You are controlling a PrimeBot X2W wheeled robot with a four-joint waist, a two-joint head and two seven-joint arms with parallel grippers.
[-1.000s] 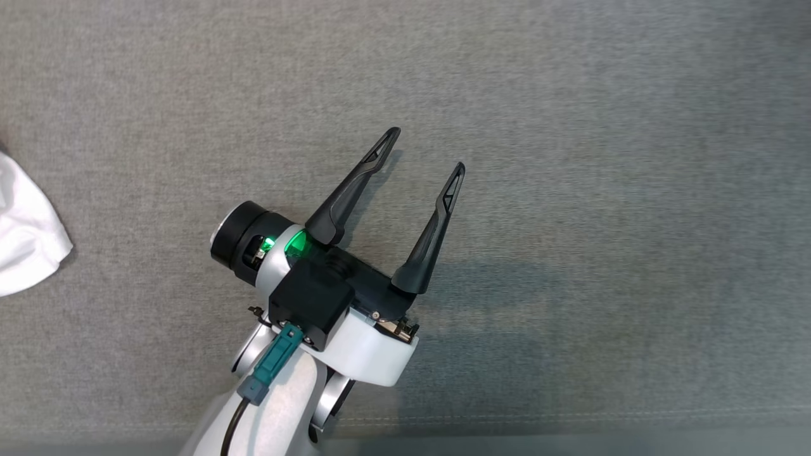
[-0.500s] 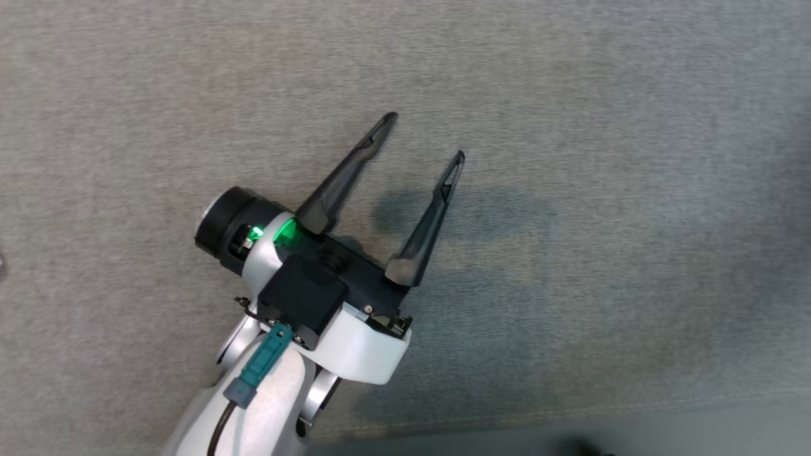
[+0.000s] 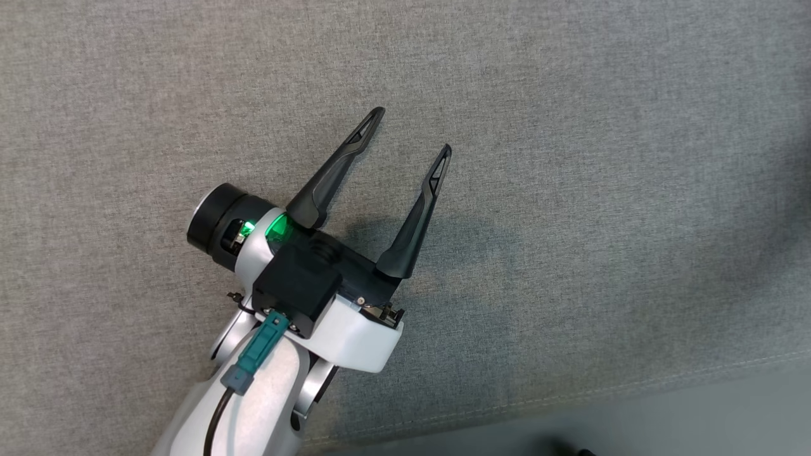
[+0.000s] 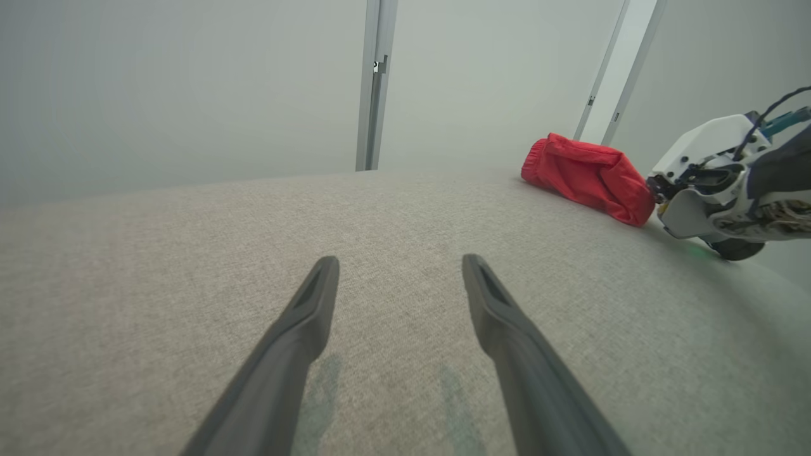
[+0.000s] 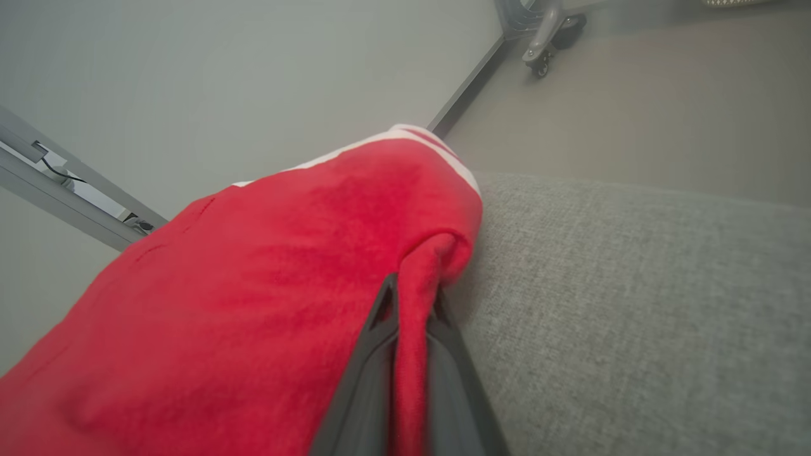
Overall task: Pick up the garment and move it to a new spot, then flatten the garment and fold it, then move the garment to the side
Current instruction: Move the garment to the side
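Grey woven upholstered surface with a stitched seam along its near edge, seen at the lower right of the head view. Behind the surface, the left wrist view shows a pale wall and two slim grey metal posts. The right wrist view shows a brown floor, a grey castor wheel at the top, and a grey metal rail at the left.

Left gripper: its two long dark fingers are spread wide and hold nothing, low over bare grey cloth. A stretch of that bare cloth separates it from the red fabric garment, which lies bunched at the far right of the surface, well apart from these fingers and touching the white housing of the right wrist.

Right gripper: its fingers are pressed together on a fold of the garment's edge, which runs down between them. The rest of the garment, trimmed with white stripes, spreads to their left, with the grey surface to their right.
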